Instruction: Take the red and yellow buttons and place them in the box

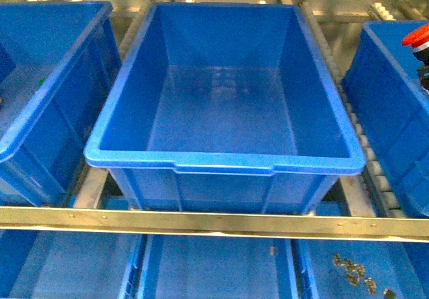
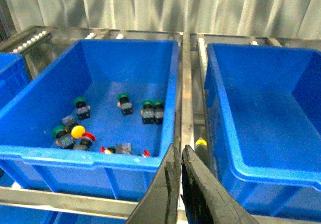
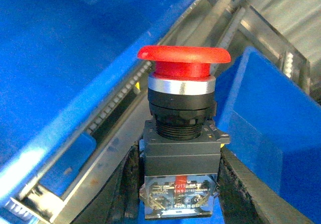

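Note:
The box [image 1: 221,161] stands in the middle, deep, blue and empty; the left wrist view also shows the box [image 2: 228,133]. My right gripper [image 3: 179,184] is shut on the red button [image 3: 183,63], gripping its black-and-grey body with the cap up. The same red button [image 1: 417,39] hangs at the far right above the right-hand bin. In the left bin lie a yellow button [image 2: 77,131], a red button [image 2: 88,138] and several green-capped ones. A yellow rack fitting shows in the gap between the bins. My left gripper [image 2: 179,156] is shut and empty, just above that gap.
A blue bin [image 1: 40,91] sits left of the box and another [image 1: 392,111] to its right, with roller rails between them. A metal rail [image 1: 214,220] runs across the front. Shallow blue trays lie below, one holding small metal parts [image 1: 355,272].

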Tool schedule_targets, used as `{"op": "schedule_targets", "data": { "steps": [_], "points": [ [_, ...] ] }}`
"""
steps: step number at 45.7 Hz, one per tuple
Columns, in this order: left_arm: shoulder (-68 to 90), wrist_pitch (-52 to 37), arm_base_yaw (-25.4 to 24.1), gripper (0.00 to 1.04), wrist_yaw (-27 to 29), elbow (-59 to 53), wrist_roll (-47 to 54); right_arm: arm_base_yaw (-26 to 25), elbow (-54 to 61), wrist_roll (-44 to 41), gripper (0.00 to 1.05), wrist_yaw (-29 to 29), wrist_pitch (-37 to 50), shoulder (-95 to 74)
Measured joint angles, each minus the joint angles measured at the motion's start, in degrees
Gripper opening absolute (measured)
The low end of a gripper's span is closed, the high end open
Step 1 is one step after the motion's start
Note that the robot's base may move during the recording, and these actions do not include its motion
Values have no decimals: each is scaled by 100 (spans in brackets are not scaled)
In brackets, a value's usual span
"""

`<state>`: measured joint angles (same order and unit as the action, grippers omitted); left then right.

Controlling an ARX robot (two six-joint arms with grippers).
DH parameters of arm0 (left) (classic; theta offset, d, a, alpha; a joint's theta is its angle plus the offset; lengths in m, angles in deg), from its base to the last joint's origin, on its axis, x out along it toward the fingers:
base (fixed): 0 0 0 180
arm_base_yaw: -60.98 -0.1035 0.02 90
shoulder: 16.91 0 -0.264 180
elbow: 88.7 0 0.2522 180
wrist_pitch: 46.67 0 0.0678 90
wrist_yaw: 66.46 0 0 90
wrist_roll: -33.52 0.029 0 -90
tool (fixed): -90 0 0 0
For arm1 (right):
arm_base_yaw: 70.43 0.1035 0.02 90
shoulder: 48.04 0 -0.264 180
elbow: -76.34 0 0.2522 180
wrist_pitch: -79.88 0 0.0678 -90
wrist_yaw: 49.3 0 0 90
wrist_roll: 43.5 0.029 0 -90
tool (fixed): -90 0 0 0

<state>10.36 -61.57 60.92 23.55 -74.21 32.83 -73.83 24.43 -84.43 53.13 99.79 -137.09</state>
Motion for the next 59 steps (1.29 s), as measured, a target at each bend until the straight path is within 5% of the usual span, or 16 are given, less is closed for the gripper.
{"op": "schedule_targets", "data": {
  "steps": [31,35,53,59],
  "points": [
    [-1692,1823,4,2,-4,26,11,415,-155,278,34,-37,271,-293],
    [-2430,2769,4,2,-2,31,15,417,-175,284,34,-35,269,-302],
    [-2643,2868,4,2,0,33,22,210,-396,494,34,-87,267,-660],
    [-2643,2868,4,18,-2,33,20,122,-1003,514,34,-170,234,-1292]
  ]
}}
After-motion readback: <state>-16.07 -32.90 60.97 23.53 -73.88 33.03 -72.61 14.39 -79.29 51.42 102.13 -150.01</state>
